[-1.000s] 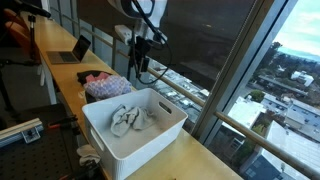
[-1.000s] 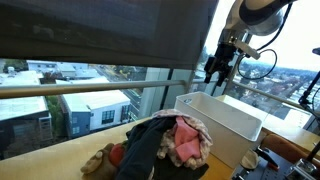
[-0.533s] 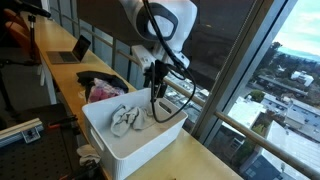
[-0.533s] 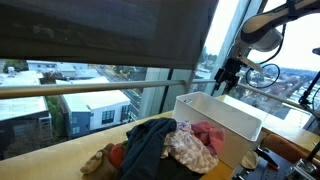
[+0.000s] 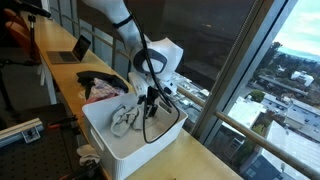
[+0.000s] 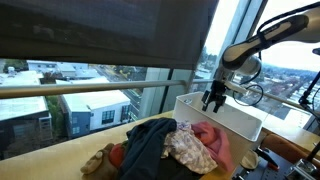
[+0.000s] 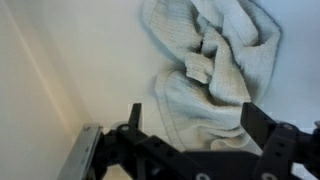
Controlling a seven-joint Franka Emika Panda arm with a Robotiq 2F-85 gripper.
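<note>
The gripper (image 5: 150, 104) hangs inside the white bin (image 5: 150, 146) with its jaws spread wide and nothing between them. In the wrist view its two dark fingers (image 7: 135, 117) stand well apart over the crumpled pale grey cloth (image 7: 215, 70). The cloth lies on the bin's floor, directly below and ahead of the gripper (image 7: 192, 120). Whether the fingertips touch the fabric cannot be told. In an exterior view the cloth (image 5: 122, 120) sits just beside the gripper, toward the pile of clothes (image 5: 105, 88) that rests on the wooden counter (image 5: 60, 75) outside the bin. In both exterior views the bin (image 6: 236, 124) stands next to that pile (image 6: 165, 146), by the window.
</note>
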